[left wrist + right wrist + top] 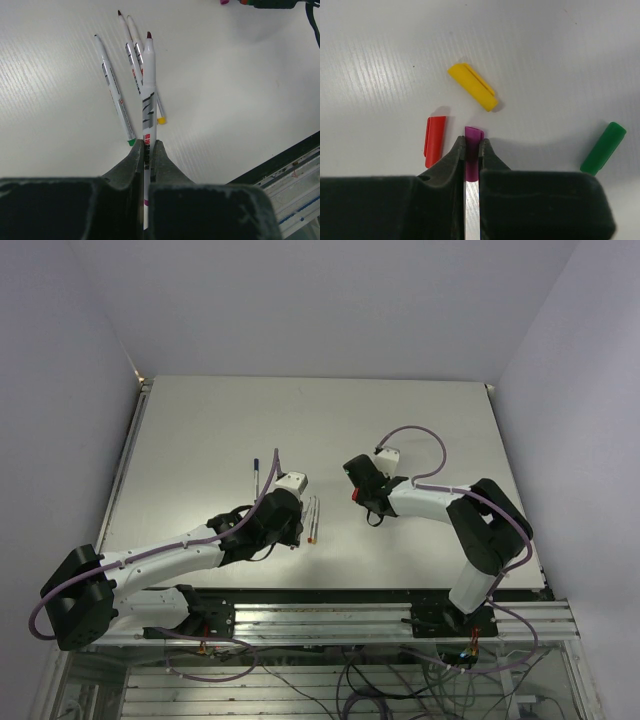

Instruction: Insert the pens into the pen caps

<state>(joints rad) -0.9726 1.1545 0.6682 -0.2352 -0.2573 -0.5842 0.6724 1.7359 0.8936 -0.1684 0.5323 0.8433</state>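
My left gripper (148,145) is shut on a grey-white pen (148,85) with a dark purple tip, held above the table and pointing away from the wrist. Three more pens lie under it: one with a green end (114,90) and two close together (136,55), one with a yellow end. My right gripper (472,142) is shut on the purple cap (473,134), low over the table. The yellow cap (472,93), red cap (435,140) and green cap (603,148) lie around it. In the top view the left gripper (290,525) and right gripper (358,488) are well apart.
A lone pen with a blue end (256,477) lies left of the left wrist. The loose pens (312,518) lie between the two grippers. The table's near edge with its metal rail (380,615) runs just behind the arm bases.
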